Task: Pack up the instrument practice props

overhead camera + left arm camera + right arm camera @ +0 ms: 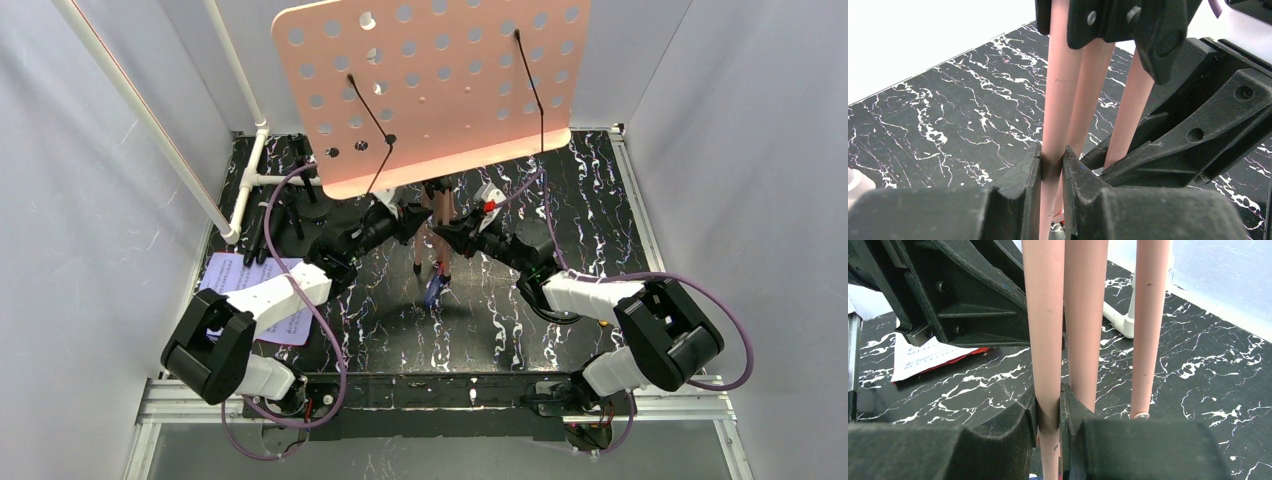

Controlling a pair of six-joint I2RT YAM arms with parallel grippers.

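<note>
The pink hole-punched rack (440, 85) stands tilted at the back centre, its tripod legs (436, 225) folded close together below it. From the left, my left gripper (412, 222) is shut on one pink leg (1060, 100). My right gripper (448, 228) comes in from the right and is shut on another leg (1045, 330). In each wrist view the jaws (1052, 162) (1048, 407) pinch a leg low down. The red and white music sheets (255, 290) lie at the left, partly under my left arm. The black microphones (268, 228) are at the back left.
A white pipe frame (245, 185) runs along the left side and back left corner. A small blue thing (433, 290) lies on the black marbled table (580, 200) under the legs. White walls close in on three sides.
</note>
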